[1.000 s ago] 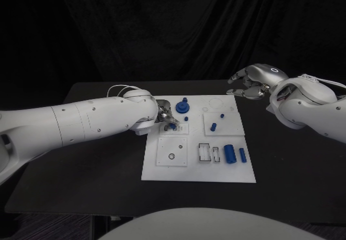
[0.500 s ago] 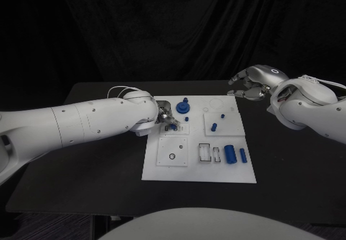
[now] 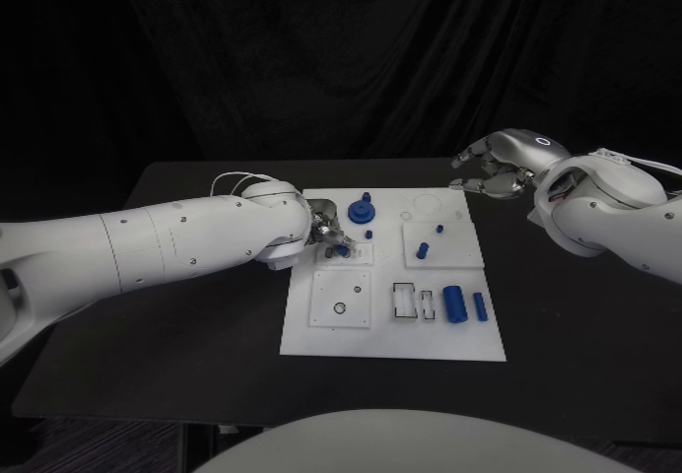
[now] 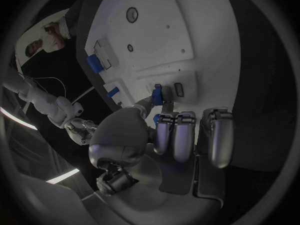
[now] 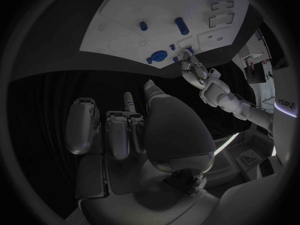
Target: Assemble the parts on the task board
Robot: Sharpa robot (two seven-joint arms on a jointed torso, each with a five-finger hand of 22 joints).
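Head view: high, looking down on the whole task board [image 3: 391,335]. Wrist views: close behind each hand, facing that same board [image 4: 200,40] [image 5: 125,32], shared by all.

Task board [image 3: 391,340] mid-table, left hand [image 3: 325,229] over its left side, right hand [image 3: 498,166] beyond its far right corner, cylinder [image 3: 452,303] lying near right.

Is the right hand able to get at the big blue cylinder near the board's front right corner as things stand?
Probably yes: the right hand holds nothing and hovers off the task board's far right corner, and nothing lies over the big blue cylinder.
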